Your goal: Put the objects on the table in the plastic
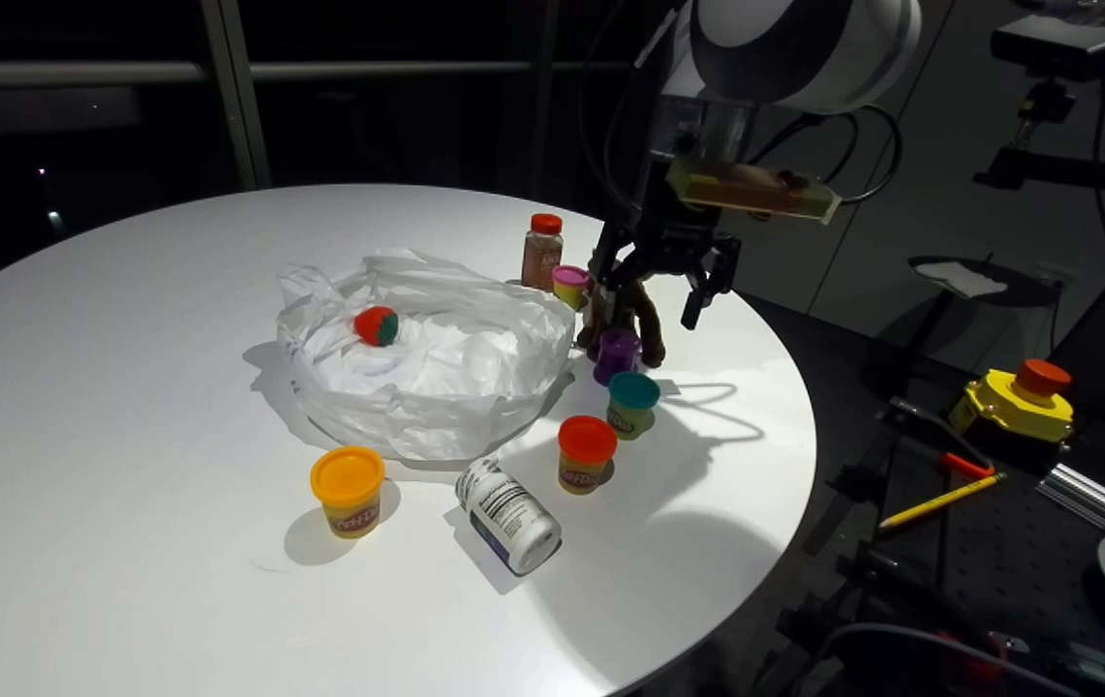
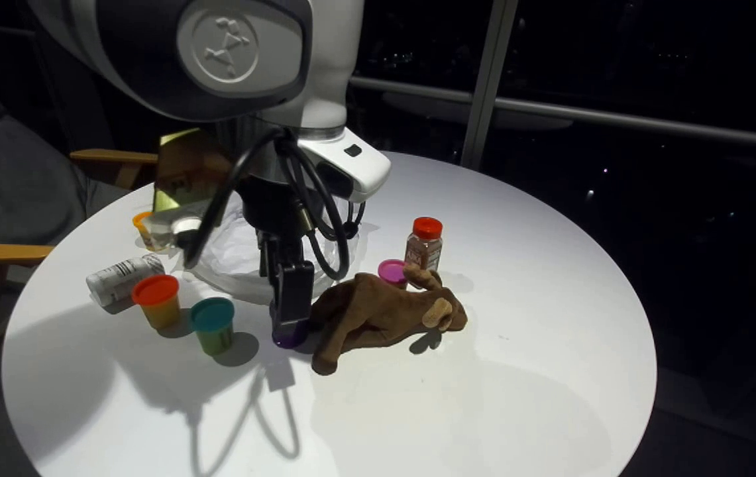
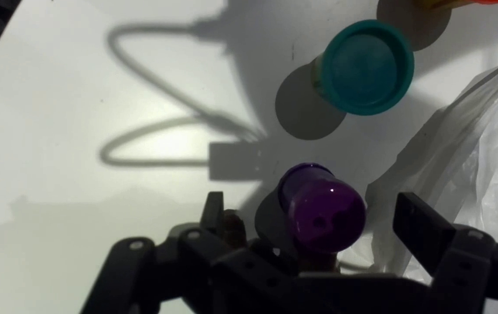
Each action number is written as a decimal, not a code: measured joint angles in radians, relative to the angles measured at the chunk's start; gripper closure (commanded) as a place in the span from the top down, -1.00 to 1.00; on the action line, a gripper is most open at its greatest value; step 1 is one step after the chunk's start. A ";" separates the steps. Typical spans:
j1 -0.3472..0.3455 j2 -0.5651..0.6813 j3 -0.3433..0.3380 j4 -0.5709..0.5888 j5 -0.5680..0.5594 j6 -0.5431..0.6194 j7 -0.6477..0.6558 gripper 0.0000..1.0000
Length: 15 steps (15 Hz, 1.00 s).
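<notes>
Step in hand, presumably: pick-up. The gripper (image 3: 311, 218), jaws spread wide and holding nothing, stands over the purple cup (image 1: 618, 356), right of the plastic (image 1: 436, 423) in an exterior view. Next, probably: lower, straddle, grip, carry left.

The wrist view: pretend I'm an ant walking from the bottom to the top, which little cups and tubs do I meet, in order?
A shiny purple plastic cup → a round teal-lidded tub → a red-lidded yellow tub, mostly cut off.
</notes>
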 measured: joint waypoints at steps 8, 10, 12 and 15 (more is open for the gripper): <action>0.000 0.101 0.006 0.085 0.019 0.003 -0.001 0.39; 0.000 0.119 0.006 0.099 0.020 0.003 -0.001 0.05; 0.000 0.135 0.006 0.109 0.020 0.003 -0.001 -0.23; -0.001 0.142 0.010 0.113 0.036 0.003 -0.004 -0.49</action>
